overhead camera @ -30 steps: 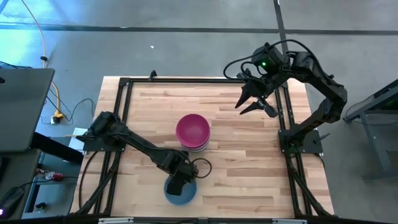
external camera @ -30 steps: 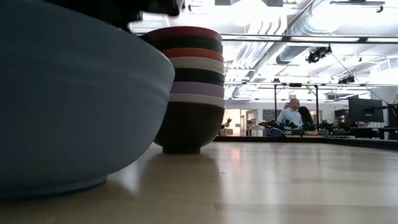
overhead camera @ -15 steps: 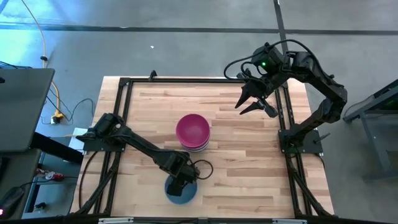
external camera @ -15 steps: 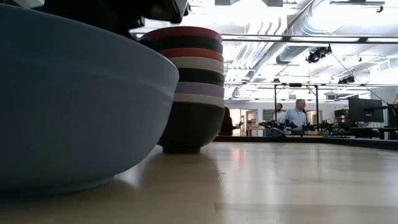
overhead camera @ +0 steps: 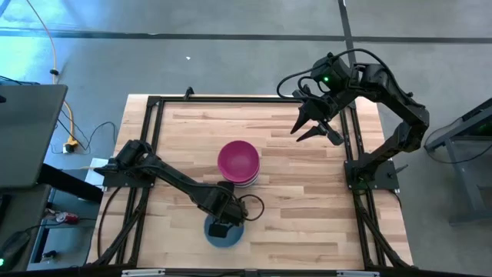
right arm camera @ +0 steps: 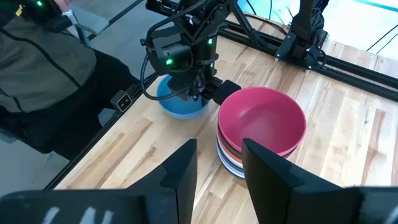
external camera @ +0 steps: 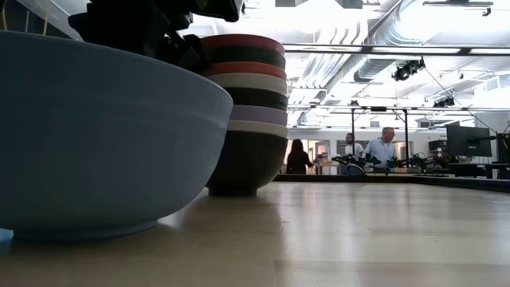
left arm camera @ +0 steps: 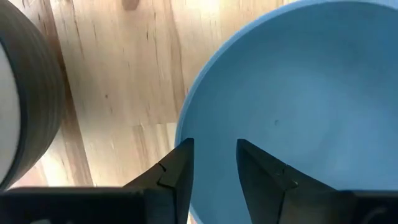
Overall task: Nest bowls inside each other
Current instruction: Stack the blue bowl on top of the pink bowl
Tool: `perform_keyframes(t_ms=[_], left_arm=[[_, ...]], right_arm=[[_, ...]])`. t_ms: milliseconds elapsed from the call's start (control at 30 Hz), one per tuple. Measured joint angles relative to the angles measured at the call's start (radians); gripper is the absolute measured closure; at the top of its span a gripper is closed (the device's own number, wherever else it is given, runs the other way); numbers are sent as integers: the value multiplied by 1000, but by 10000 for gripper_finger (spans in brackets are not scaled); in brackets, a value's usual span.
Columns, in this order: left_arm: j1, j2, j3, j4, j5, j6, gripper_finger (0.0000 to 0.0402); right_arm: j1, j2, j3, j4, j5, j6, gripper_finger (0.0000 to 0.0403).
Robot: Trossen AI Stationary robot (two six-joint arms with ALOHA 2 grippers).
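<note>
Light blue and round, the smooth bowl (overhead camera: pixel 223 235) sits near the front edge of the pale wooden counter (overhead camera: pixel 292 192), apart from the other bowls. In the low view this light blue bowl (external camera: pixel 103 151) fills the near left of the picture, with its base on the wood. The left gripper (overhead camera: pixel 219 228) is directly over it. In the left wrist view its two dark fingers (left arm camera: pixel 177 171) straddle the bowl's rim, one outside the wall and one inside, with a narrow gap between them. Whether they already pinch the rim cannot be told.

Farther in, around the middle of the counter, stands the stack of nested bowls (overhead camera: pixel 238 165). The round magenta pink bowl (overhead camera: pixel 237 158) is on top, open side up. In the low view the stack (external camera: pixel 243 112) shows bands of rims beneath it: black, red, white, black and lavender, ending in a black bowl that rests on the counter. The blue bowl and the stack are near each other but not touching.

At the far right corner the right gripper (overhead camera: pixel 311 123) hangs above the counter, well apart from all the bowls. Its fingers (right arm camera: pixel 180 168) are spread and hold nothing.

Beyond the counter, in the room behind, a few people (external camera: pixel 382 150) stand in the distance.
</note>
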State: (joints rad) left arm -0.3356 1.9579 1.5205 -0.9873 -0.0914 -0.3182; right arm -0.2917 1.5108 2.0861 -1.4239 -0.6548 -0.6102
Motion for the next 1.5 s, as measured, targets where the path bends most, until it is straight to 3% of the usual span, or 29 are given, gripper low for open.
perform_keyframes(t_ms=[233,433,567,900,1200,1500], left_arm=[[-21,0,33,-2,-16,23,291],[-15,0,31,-71,-127,-1,290],[-11,0,18,-66,-129,-9,290],[-11,0,-10,-37,-78,-12,302],[-9,0,-10,-33,-28,25,394],[8,0,3,-67,45,75,398]], right_arm=[[0,0,0,0,0,-12,284],[0,0,0,0,0,-10,284],[0,0,0,0,0,-9,284],[0,0,0,0,0,-8,284],[0,0,0,0,-3,-7,284],[0,0,0,0,-3,-7,284]])
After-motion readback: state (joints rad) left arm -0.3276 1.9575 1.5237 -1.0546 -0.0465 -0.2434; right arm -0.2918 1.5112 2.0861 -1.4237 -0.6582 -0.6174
